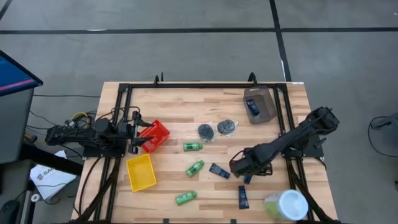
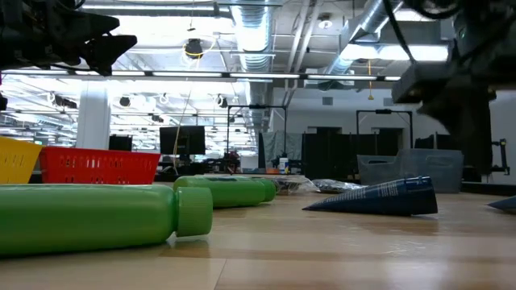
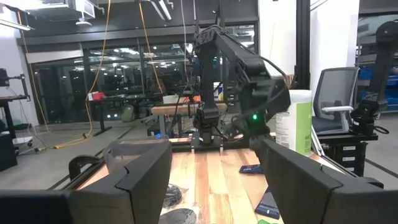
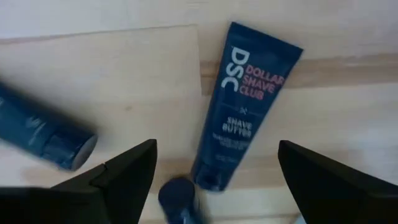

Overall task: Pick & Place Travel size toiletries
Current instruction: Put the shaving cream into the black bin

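Observation:
My right gripper [image 1: 240,167] [image 4: 217,149] is open and hovers over the table's right middle. Below it, a dark blue tube [image 4: 245,106] printed "Shave Butter" lies flat between the fingers, untouched. A second blue tube [image 4: 43,134] lies beside it. From above I see blue tubes [image 1: 219,170] [image 1: 243,196], and one [image 1: 253,107] inside the grey-brown bin [image 1: 266,112]. Three green bottles [image 1: 192,146] [image 1: 194,168] [image 1: 185,198] lie on their sides. Two dark discs [image 1: 206,132] [image 1: 226,127] lie flat. My left gripper [image 1: 134,138] [image 3: 214,174] waits open by the red bin [image 1: 158,130].
A yellow bin [image 1: 141,172] sits near the table's left side, below the red one. A large pale green-and-white tub [image 1: 286,205] lies at the near right corner. Black frame rails [image 1: 205,86] run along the far, left and right edges.

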Robot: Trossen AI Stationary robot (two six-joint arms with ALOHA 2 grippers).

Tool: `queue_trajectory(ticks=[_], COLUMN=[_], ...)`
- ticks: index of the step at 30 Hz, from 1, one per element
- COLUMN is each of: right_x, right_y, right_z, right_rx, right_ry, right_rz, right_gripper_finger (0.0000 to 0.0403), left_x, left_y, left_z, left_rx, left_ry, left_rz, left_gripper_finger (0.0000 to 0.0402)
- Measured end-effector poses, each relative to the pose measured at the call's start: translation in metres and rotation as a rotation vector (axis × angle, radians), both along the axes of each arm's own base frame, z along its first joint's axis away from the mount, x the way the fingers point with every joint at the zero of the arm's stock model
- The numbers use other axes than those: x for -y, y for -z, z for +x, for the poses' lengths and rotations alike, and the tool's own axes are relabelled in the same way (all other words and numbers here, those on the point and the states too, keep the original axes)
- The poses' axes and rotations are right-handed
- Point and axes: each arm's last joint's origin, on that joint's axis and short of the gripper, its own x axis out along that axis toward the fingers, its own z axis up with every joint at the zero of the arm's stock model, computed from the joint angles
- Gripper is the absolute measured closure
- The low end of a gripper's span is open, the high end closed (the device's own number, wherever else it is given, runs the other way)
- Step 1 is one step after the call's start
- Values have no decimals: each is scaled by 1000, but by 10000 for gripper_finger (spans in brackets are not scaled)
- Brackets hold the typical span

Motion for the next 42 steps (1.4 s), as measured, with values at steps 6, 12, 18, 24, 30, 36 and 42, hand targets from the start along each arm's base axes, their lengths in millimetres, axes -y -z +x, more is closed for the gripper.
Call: queue_trajectory(ticks=[6,12,18,24,30,36,42], right_x=[-3,-5,0,16,31,42,49], right_y=[18,35,47,43,46,46,46], right_z=[5,7,-2,-7,0,3,4], right_rx=[-58,-35,15,-17,-12,-5,6], right_ry=[23,29,59,11,-43,-89,-157], right_rz=[3,42,89,43,61,57,57], right_gripper_finger=[82,83,94,136,176,220,256], left_x=[0,0,0,0,0,0,0], left_y=[0,0,0,0,0,-1,-1], left_z=[0,0,0,0,0,0,0], left_rx=[4,4,4,4,4,6,12], left_ry=[0,0,0,0,0,0,0], left_rz=[0,0,0,0,0,0,0], left_gripper_finger=[160,160,160,160,160,160,160])
